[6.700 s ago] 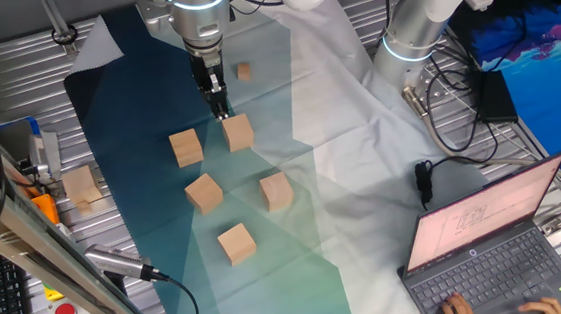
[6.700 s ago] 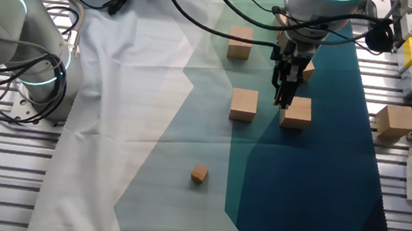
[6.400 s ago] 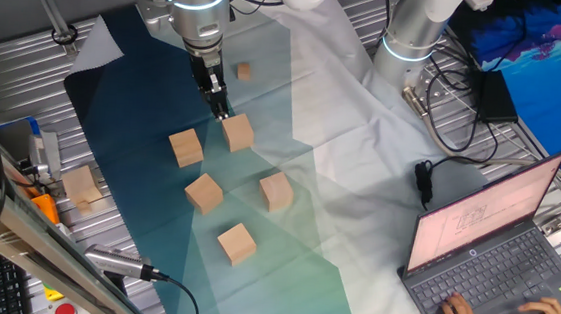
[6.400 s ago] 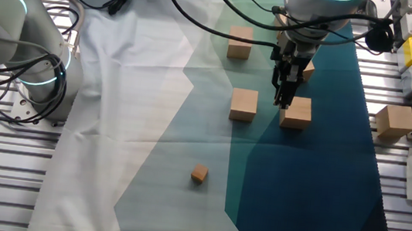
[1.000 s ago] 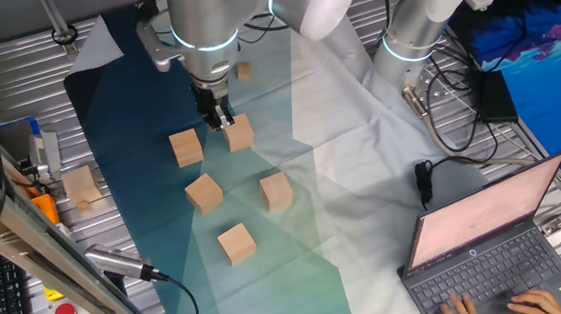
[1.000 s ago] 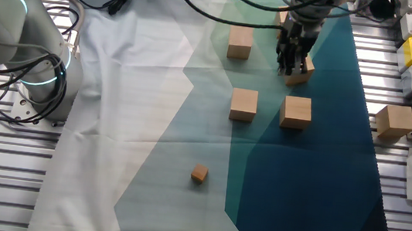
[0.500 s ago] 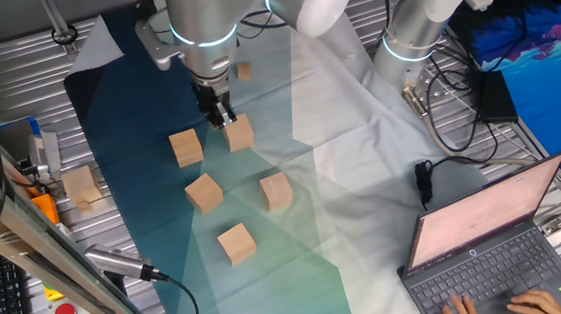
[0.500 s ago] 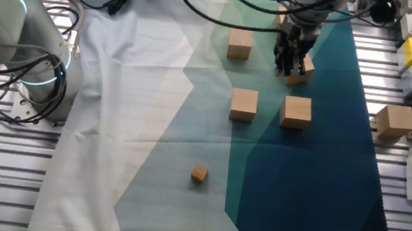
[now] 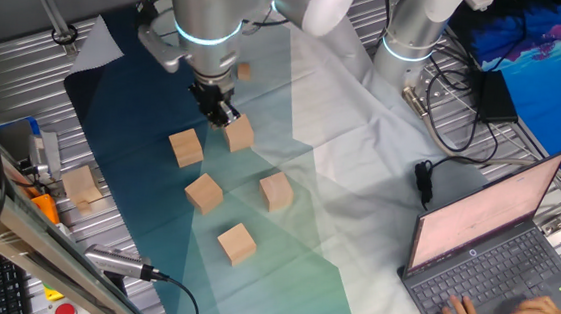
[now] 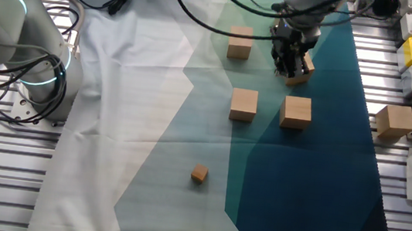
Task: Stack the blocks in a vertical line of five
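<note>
Stage: first pick; judged from the layout, no block is stacked yet.
Tool [image 10: 289, 65]: well above the blocks on the worktop [image 10: 150, 125], its fingers hiding much of one cube. Whether the fingers are open or clamped cannot be told in either view.
Target block [image 10: 301, 70]: at the far side of the worktop in the other fixed view, right at the fingers, with only its right edge and near corner showing. In one fixed view a different block [image 9: 239, 133] lies just right of the fingertips.
Remaining blocks: four cubes lie singly on the cloth [image 9: 283, 258], apart from each other. In one fixed view they are left [image 9: 186, 148], farthest [image 9: 203, 192], right [image 9: 276, 191] and nearest [image 9: 237, 244].
Not for stacking: small cube [image 10: 198, 174], alone on the near part of the cloth.
Off-cloth item: one further tan cube [image 10: 394, 121] rests on the ribbed rail at the right edge, well apart from the group.
Risk, off-centre grip: the fingers appear to sit at one side of the target. Closing there could rotate or push the cube away.
Risk, cloth drag: the blocks rest on loose cloth. A low finger could catch the fabric and shift nearby cubes.
Risk, tower lean: small placement offsets would add up over five levels and could topple the column.
</note>
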Robot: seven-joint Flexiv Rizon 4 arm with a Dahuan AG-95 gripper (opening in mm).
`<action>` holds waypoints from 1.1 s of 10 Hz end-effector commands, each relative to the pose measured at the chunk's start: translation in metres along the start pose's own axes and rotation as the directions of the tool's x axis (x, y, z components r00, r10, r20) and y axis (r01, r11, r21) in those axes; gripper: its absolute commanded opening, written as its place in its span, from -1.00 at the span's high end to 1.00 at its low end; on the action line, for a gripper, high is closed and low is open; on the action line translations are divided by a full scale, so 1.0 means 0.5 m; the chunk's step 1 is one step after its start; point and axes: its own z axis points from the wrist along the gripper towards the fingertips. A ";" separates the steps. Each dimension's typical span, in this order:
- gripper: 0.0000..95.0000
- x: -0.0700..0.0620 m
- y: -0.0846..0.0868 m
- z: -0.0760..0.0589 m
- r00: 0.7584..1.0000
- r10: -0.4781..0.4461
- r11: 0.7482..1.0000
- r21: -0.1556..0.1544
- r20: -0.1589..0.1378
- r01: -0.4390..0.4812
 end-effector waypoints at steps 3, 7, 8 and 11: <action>-0.20 -0.004 0.000 0.003 0.995 0.080 0.987 -0.145 0.056 -0.071; -0.20 0.014 0.144 0.033 0.968 0.246 0.961 -0.139 0.047 -0.237; -0.20 0.016 0.158 0.036 0.965 0.259 0.958 -0.138 0.047 -0.250; -0.20 0.020 0.175 0.048 0.963 0.267 0.956 -0.138 0.045 -0.259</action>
